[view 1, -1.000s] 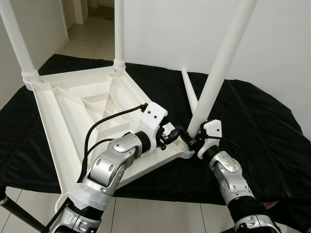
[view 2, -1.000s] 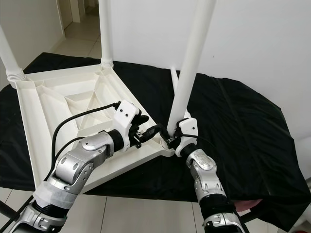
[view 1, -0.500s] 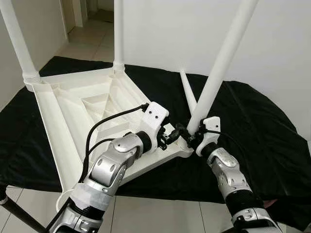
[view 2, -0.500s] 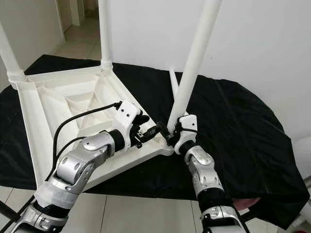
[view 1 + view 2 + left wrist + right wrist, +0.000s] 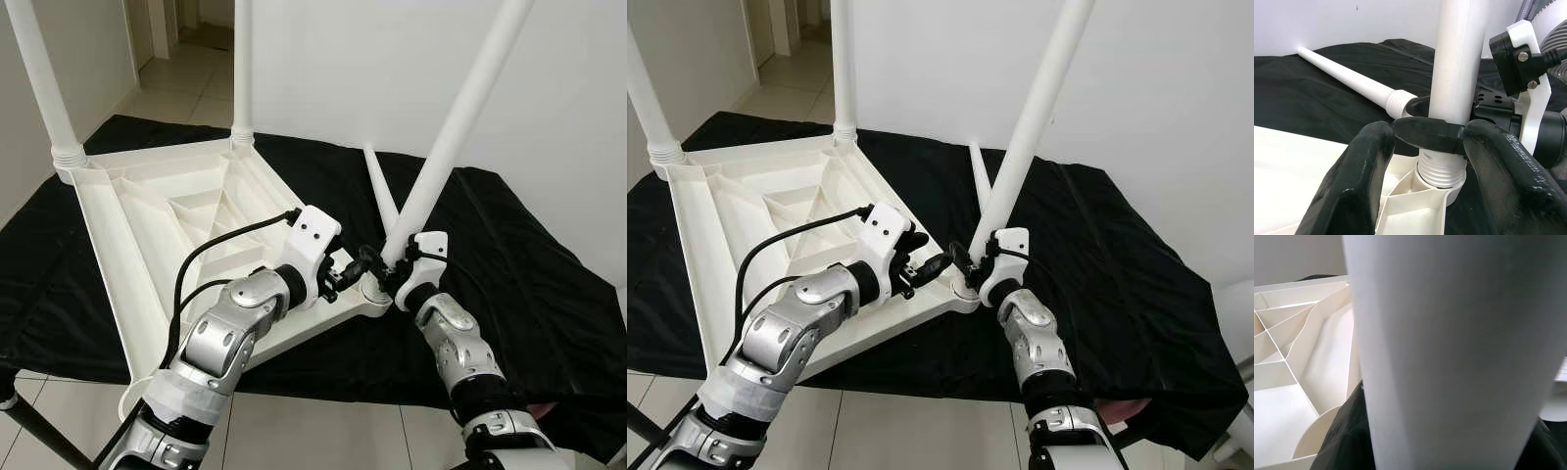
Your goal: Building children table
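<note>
A white children's table lies upside down on a black cloth. My right gripper is shut on the lower end of a long white leg. The leg leans up and to the right, and its threaded end sits at the socket of the table's near right corner. My left gripper hovers at that same corner, open, one finger on each side of the leg's base. A loose leg lies on the cloth just behind.
Two fitted legs stand upright at the table's far corners. The black cloth spreads wide to the right. Tiled floor shows below the near edge, with a white wall behind.
The held leg has tipped further to the right while its base stays at the corner socket. My right forearm has shifted slightly forward. The left gripper has kept its place.
</note>
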